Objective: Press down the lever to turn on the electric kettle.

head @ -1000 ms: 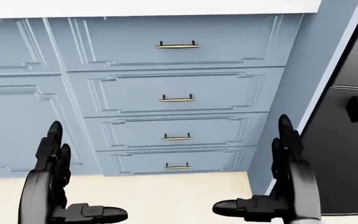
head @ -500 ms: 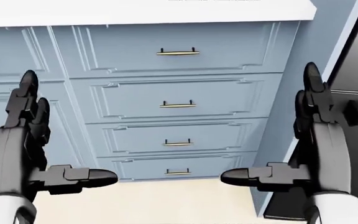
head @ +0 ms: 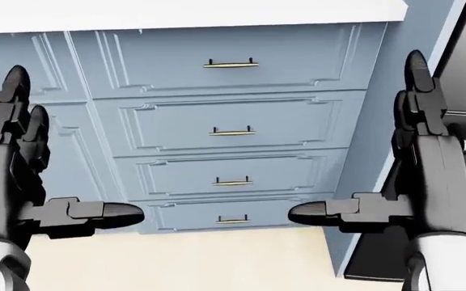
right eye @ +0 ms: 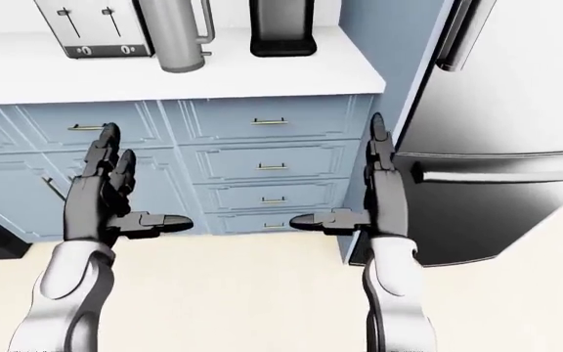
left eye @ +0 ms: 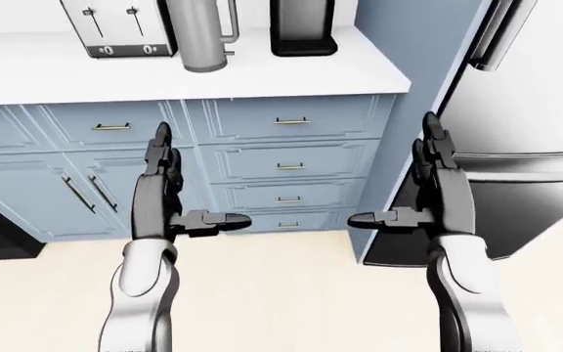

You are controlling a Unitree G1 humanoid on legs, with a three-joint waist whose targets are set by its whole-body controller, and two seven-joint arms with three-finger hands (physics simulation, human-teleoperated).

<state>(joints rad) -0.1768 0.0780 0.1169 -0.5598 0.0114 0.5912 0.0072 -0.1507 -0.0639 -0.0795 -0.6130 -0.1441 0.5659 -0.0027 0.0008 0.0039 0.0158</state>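
The electric kettle (left eye: 200, 34) is a tall silver cylinder with a handle on its right side. It stands on the white counter (left eye: 262, 73) at the top of the left-eye view; its top is cut off and a small lever shows at its lower right, below the handle. My left hand (left eye: 195, 183) and right hand (left eye: 403, 183) are both open and empty, fingers pointing up and thumbs turned inward. They are held in front of the blue drawers (head: 231, 130), well below the counter and the kettle.
A silver toaster (left eye: 115, 29) stands left of the kettle and a black appliance (left eye: 303, 29) to its right. A steel fridge (right eye: 497, 125) stands to the right of the cabinets. The beige floor (left eye: 282, 293) lies below.
Both hands have risen in the head view and spread a little further apart. The drawers have shifted slightly, so the camera has moved a little.
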